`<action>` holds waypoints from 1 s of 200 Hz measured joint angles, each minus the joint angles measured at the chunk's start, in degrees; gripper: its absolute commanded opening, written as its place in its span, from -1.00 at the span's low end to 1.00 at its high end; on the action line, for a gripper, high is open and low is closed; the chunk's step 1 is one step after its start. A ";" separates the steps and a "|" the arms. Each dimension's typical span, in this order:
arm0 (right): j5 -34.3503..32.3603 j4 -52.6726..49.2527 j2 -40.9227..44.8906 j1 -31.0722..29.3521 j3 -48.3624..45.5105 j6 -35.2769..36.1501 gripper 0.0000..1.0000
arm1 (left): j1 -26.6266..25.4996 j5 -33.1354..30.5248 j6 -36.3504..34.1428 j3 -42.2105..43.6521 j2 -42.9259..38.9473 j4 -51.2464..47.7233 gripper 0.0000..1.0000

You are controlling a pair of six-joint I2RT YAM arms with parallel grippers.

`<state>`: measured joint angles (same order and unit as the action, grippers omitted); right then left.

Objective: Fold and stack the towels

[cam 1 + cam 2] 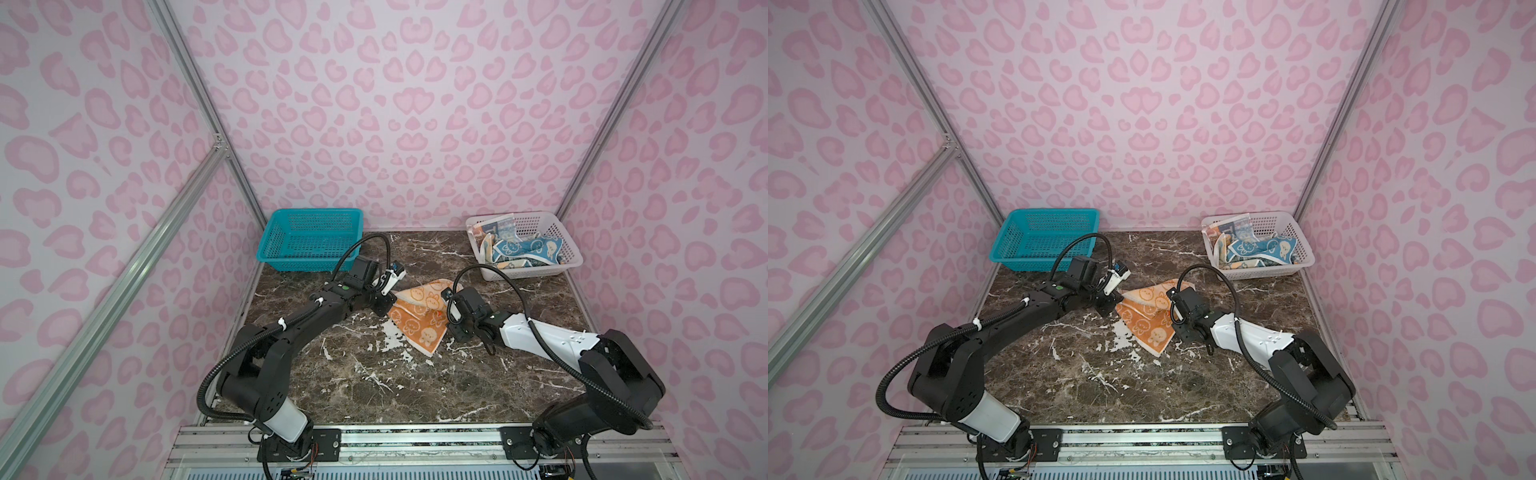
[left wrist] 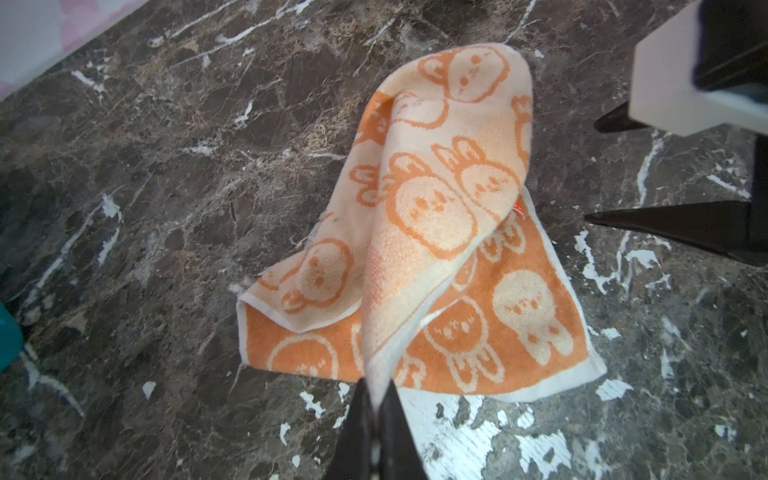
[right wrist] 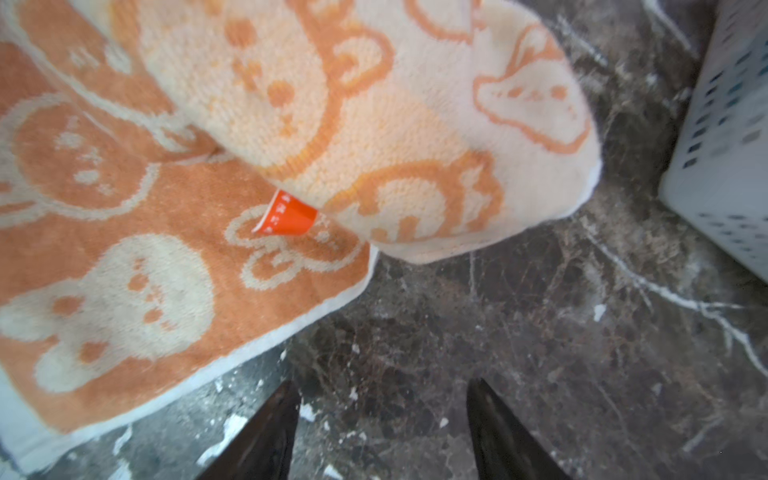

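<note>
Orange-cream terry towel with bunnies [image 1: 419, 328] lies crumpled on the dark marble tabletop [image 1: 374, 374] between the two arms, its pale side flopped over the orange side. The left gripper [image 2: 376, 388] is clenched on a cream hem corner. The right gripper [image 3: 382, 386] stands with jaws apart and nothing between them, just beside the towel's edge. With only one corner pinned, a pull by the left arm would likely drag the whole cloth and deepen the twist rather than spread it. The right jaws could also bite two layers at the overlap by the small red tag [image 3: 286, 216], locking the wrinkle in. At the back, the teal mesh basket [image 1: 316, 211] shows nothing inside, while the white mesh basket [image 1: 536, 270] holds the blue bunny towel [image 1: 521, 248] and the cream lettered towel [image 1: 493, 228], both unfolded.
</note>
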<state>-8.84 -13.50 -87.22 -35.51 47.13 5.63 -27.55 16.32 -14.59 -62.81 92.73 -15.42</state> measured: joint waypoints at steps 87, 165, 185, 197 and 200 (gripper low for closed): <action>0.61 7.93 -5.99 -0.52 2.34 12.07 0.13 | 1.99 4.50 0.96 -6.69 6.84 -0.37 -0.94; -1.01 9.57 -12.11 4.15 7.26 13.68 -0.51 | 2.38 5.92 0.90 -7.54 8.41 -1.25 -0.93; 0.61 9.53 -12.33 5.16 8.70 14.34 -0.93 | 2.43 6.12 0.94 -7.91 8.96 -1.57 -0.93; 1.90 9.35 -12.33 5.75 9.14 14.03 -1.00 | 2.43 6.38 0.96 -8.20 9.16 -1.64 -0.93; 2.08 9.29 -12.31 5.88 9.22 14.08 -1.00 | 2.43 6.43 0.96 -8.26 9.18 -1.64 -0.93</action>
<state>-6.76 -4.21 -99.53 -29.63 56.36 19.70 -25.12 22.74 -13.63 -71.07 101.91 -17.06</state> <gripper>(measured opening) 0.048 0.070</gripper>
